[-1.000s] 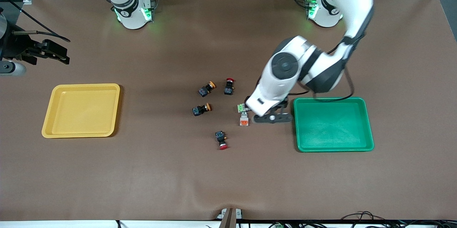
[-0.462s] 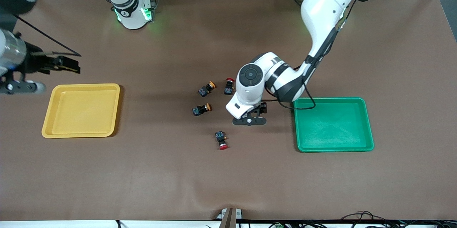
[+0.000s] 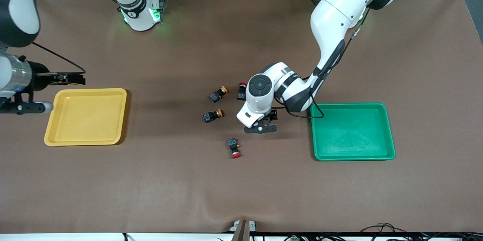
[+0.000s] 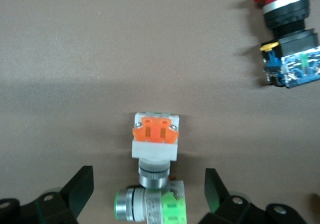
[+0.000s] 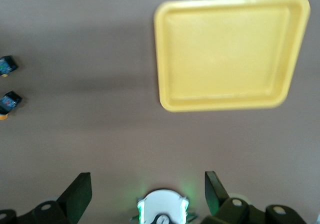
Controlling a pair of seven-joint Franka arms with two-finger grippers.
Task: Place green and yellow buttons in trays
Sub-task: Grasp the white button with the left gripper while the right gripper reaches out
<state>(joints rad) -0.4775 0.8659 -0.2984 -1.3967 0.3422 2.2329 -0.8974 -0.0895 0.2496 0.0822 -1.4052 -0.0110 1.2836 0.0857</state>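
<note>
Your left tool (image 4: 149, 196) has swung in from beside the green tray (image 3: 390, 131) and now hovers released over a green button on the bench (image 3: 241, 195), ready to grasp, while your right tool (image 5: 148, 196), also released, moves near the yellow tray (image 3: 51, 128).

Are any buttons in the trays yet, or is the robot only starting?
Only starting. The yellow tray and green tray hold nothing. The left hand is open over a green button. The two yellow-capped buttons lie untouched. The right hand is moving, open.
</note>
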